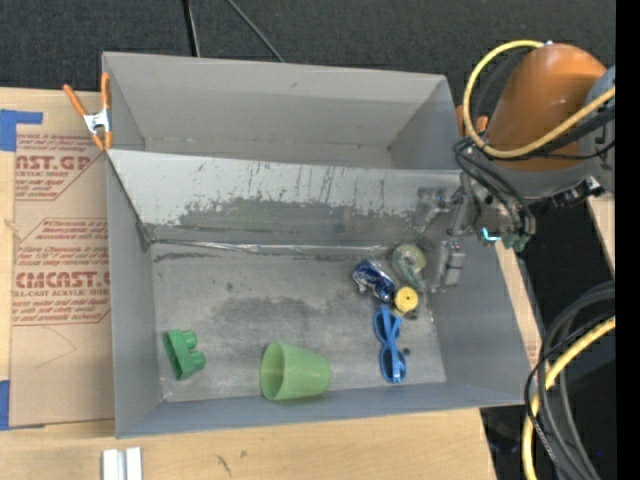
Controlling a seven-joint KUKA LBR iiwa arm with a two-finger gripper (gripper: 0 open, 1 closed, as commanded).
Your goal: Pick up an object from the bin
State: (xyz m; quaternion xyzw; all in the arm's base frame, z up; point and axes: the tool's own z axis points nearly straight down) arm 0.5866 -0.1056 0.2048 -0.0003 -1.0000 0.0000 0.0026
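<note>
Gripper: right side of bin, just right of a pale disc; grip unclear.
Crowding disc: blue wrapper, yellow knob, blue glasses.
Near left: green cup, green block.

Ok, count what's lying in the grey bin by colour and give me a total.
Green: 2, the small green piece and the green cup on its side
Blue: 2, the blue glasses-shaped thing and the crumpled blue thing
Yellow: 1, the small yellow round thing
Pale greenish: 1, the pale round thing
Total: 6
</note>
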